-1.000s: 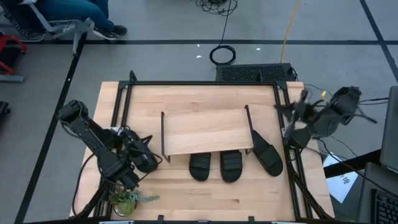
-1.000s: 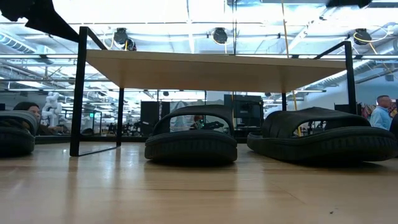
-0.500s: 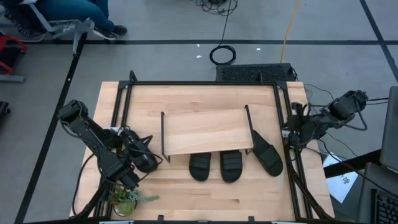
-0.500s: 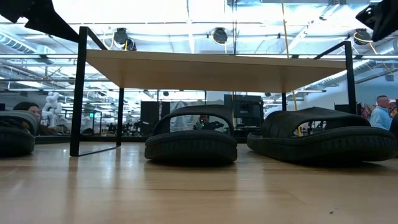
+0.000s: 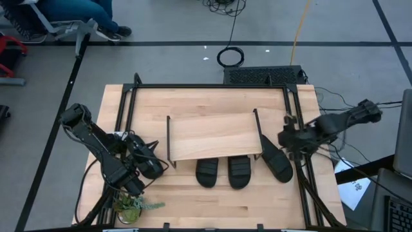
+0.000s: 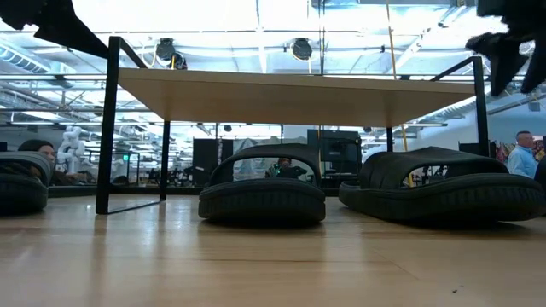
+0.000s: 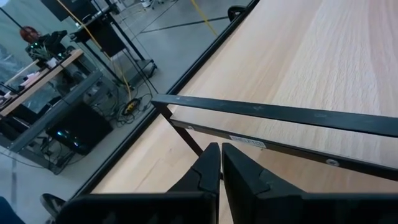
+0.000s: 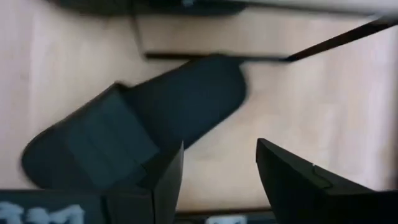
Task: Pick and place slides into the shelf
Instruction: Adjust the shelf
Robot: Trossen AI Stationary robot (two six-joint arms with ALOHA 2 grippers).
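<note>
The shelf (image 5: pixel 212 135), a light wood plank on thin black legs, stands mid-table. Two black slides (image 5: pixel 207 173) (image 5: pixel 239 171) rest on their soles with their far ends under the plank. A third slide (image 5: pixel 275 158) lies slantwise on the table beside the shelf's right leg, and also shows in the right wrist view (image 8: pixel 130 124). My right gripper (image 5: pixel 287 138) hovers open above that slide's far end, pointing steeply down (image 8: pixel 217 168). A fourth slide (image 6: pixel 21 181) shows at the low view's left. My left gripper (image 5: pixel 149 151) waits shut and empty left of the shelf (image 7: pixel 221 165).
A black metal frame (image 5: pixel 129 96) runs around the tabletop; its right rail (image 5: pixel 299 161) passes close under my right arm. A small green plant (image 5: pixel 132 207) sits at the near left corner. Bare wood lies in front of the slides (image 5: pixel 219 206).
My right gripper has swung from above the table's right rail toward the third slide, coming down and tipping from nearly level to steeply downward. It now shows at the top right of the low view. The slides and the shelf have stayed in place.
</note>
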